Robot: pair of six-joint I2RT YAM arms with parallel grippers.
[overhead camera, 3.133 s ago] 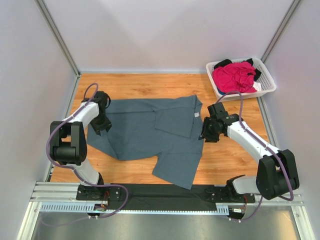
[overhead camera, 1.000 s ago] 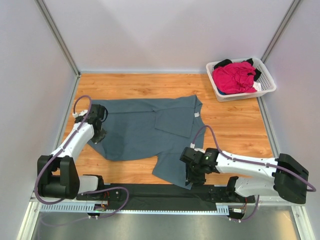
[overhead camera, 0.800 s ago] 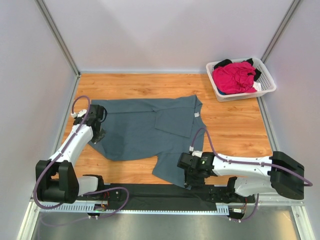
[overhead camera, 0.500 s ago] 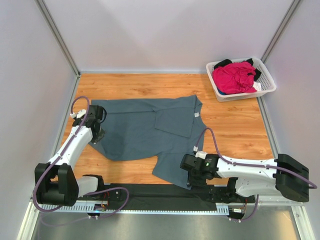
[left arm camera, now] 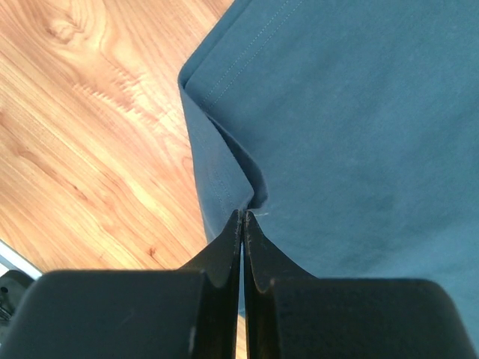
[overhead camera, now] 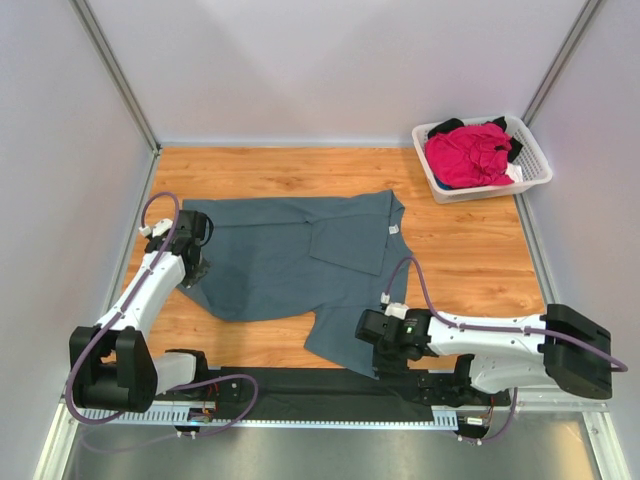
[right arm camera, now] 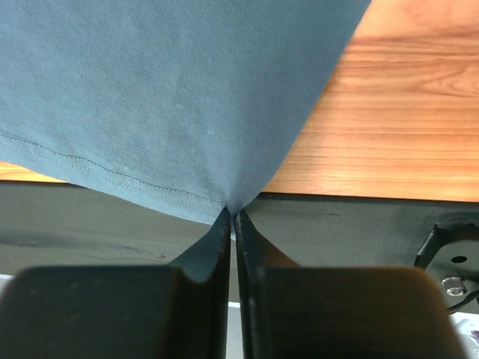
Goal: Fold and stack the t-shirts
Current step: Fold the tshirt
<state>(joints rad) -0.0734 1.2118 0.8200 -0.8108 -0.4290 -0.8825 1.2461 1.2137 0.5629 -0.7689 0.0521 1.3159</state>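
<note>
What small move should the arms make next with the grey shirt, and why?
Probably lift a little: the left gripper and right gripper are each shut on an edge of the blue-grey t-shirt, which lies flat on the table; raising the pinched edges frees them for folding.

Table [overhead camera: 470, 270]: orange-brown wood-grain top, knots showing in the left wrist view. Pale walls on three sides: back [overhead camera: 330, 70], left [overhead camera: 50, 200], right [overhead camera: 600, 220]. Aluminium posts slant up from the far corners [overhead camera: 115, 75] [overhead camera: 560, 60]. Black strip [overhead camera: 300, 385] along the near edge, on a metal rail [overhead camera: 120, 385]. White slatted basket [overhead camera: 535, 175] in the far right corner. Light even, diffuse; shadows faint.
</note>
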